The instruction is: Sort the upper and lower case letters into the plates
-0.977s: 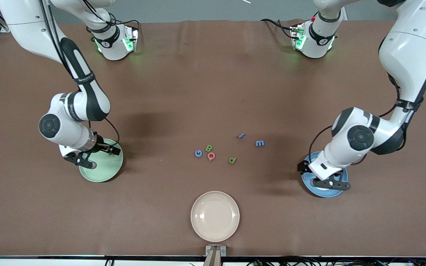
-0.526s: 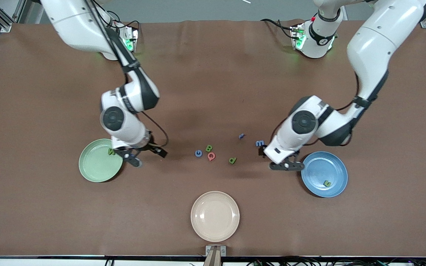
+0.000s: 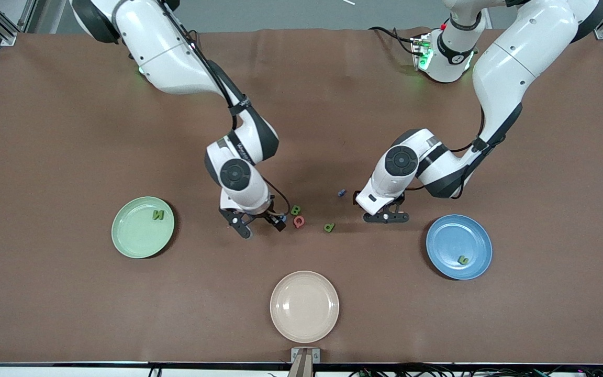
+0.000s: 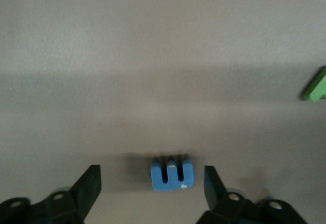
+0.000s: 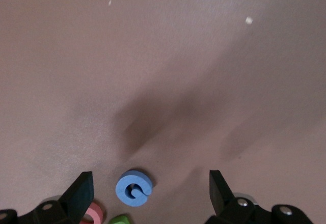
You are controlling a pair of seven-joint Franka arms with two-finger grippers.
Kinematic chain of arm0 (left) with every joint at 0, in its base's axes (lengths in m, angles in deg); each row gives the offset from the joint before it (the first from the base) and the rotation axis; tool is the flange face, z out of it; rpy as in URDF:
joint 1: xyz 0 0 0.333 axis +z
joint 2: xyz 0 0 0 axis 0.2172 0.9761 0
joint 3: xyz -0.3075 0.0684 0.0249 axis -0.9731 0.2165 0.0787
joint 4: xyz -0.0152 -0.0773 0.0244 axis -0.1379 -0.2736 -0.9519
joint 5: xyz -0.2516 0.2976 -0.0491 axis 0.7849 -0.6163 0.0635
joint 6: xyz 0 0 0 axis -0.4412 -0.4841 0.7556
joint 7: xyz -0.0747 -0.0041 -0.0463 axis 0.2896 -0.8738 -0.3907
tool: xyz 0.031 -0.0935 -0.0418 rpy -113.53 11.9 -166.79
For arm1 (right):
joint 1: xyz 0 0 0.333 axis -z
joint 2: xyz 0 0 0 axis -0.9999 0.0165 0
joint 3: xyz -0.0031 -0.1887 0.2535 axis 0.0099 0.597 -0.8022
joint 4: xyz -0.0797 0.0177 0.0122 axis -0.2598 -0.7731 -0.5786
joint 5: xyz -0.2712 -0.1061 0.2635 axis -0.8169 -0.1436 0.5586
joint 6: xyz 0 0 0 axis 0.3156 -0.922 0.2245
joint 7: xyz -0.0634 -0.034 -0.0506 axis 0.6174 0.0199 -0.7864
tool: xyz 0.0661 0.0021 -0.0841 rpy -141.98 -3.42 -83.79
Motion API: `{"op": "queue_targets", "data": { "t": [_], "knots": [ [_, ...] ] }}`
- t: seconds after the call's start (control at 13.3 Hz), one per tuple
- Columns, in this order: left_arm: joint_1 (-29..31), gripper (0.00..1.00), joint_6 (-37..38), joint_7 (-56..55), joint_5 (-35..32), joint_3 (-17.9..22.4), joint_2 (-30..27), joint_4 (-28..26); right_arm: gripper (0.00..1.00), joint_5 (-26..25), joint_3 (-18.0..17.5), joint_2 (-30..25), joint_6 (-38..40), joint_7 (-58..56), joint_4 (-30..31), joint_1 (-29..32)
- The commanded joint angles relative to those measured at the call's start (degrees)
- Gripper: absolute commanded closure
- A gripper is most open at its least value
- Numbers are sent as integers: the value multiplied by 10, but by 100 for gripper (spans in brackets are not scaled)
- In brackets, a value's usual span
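While your left gripper (image 4: 153, 183) straddles the small blue foam letter m (image 4: 172, 175), fingers apart, your right gripper (image 5: 151, 193) hangs spread over the round blue foam letter G (image 5: 134, 187).

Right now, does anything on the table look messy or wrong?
Nothing looks broken or spilled. One letter sits in the green plate and one in the blue plate; the cream plate holds none. The rest lie loose mid-table.
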Motion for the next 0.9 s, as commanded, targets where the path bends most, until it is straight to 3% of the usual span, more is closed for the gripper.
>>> {"op": "queue_targets", "data": {
  "t": [0.0,0.15,0.45,0.6,0.83],
  "knots": [
    [-3,22,-9,-26,-15,-2,1,-2,0,-47,7,67,47,79,-99,-14],
    [-12,23,-10,-31,-15,0,4,0,4,-47,6,69,46,80,-101,-16],
    [-19,29,-11,-31,-15,2,20,8,29,-43,4,69,45,81,-100,-19],
    [-32,32,-11,-31,-15,14,20,9,49,-40,4,69,45,80,-99,-23],
    [-40,44,-11,-31,-15,25,25,22,95,-38,4,68,45,82,-97,-25]
  ]
}}
